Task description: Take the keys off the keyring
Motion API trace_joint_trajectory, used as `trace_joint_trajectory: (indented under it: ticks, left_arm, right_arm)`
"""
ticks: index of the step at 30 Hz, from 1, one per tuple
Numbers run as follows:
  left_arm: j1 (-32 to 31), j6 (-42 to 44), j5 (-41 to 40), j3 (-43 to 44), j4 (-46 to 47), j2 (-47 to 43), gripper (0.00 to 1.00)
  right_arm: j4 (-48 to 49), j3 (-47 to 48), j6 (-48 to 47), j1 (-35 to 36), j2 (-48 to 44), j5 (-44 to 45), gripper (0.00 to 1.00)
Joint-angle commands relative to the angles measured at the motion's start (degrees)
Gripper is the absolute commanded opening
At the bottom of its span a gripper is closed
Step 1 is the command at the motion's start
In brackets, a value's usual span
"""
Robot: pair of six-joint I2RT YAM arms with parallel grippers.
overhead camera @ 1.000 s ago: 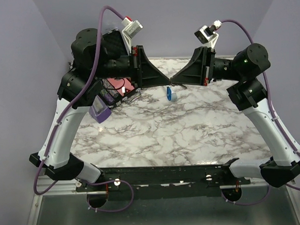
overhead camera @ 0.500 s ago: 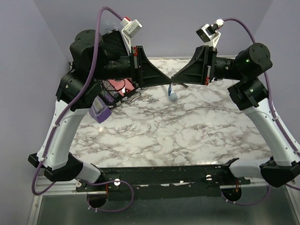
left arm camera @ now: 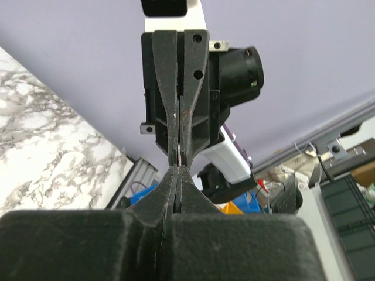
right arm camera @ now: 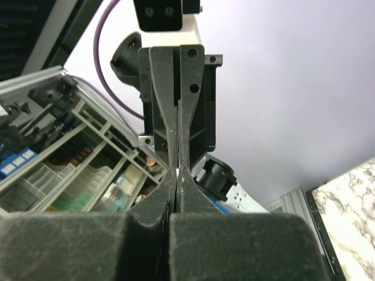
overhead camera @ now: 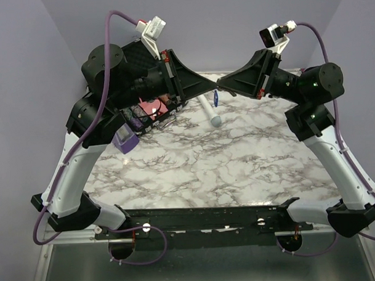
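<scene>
- The left fingers [overhead camera: 195, 83] and the right fingers [overhead camera: 242, 80] are each pressed together and meet tip to tip, high over the bench's [overhead camera: 238, 166] 12 o'clock edge.
- The blue keyring [overhead camera: 215, 97] hangs just under that meeting point, off the bench; which pair pinches it cannot be told.
- The keys are too small to make out.
- A white wand [overhead camera: 208, 110] lies on the marble beneath the keyring, near the far edge.
- A purple metronome [overhead camera: 124, 140] stands at 10 o'clock by the left edge, close under the left arm.
- Open marble runs from the centre to the 6 o'clock edge and toward 3 o'clock.
</scene>
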Motion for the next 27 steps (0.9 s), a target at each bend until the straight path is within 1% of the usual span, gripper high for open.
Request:
trace_joint_trajectory:
  ticks: [1,6,9,12,16,22,27]
  left_arm:
    - [-1.91,-1.31,-7.41,0.14,3.49,1.65,0.0]
    - [-3.14,-1.22,-11.8,-1.0,5.77,1.04,0.0]
    - [-4.19,-1.14,-15.05,-2.23,7.35,0.86,0.0]
    - [-5.16,-1.4,-17.34,-3.46,9.64,0.51,0.0]
    - [-5.86,-0.79,-19.27,-3.11,9.99,0.68,0.0]
    - [-5.95,-0.08,-20.42,-4.17,9.2,-0.28,0.0]
    - [-5.95,1.76,-20.68,-4.96,7.36,-1.6,0.2]
  right_arm:
    - [8.21,-3.21,5.55,0.96,0.83,4.03,0.01]
    - [10.67,-3.3,7.05,1.04,1.09,5.35,0.01]
    - [14.36,-4.35,9.07,1.31,1.53,5.88,0.01]
    - [16.03,-4.7,9.95,1.57,1.62,6.41,0.01]
    - [15.51,-4.62,9.43,1.57,1.35,6.58,0.01]
    - [12.0,-4.79,6.88,1.57,-0.23,6.85,0.01]
    - [8.22,-4.27,4.6,1.57,-1.28,6.67,0.01]
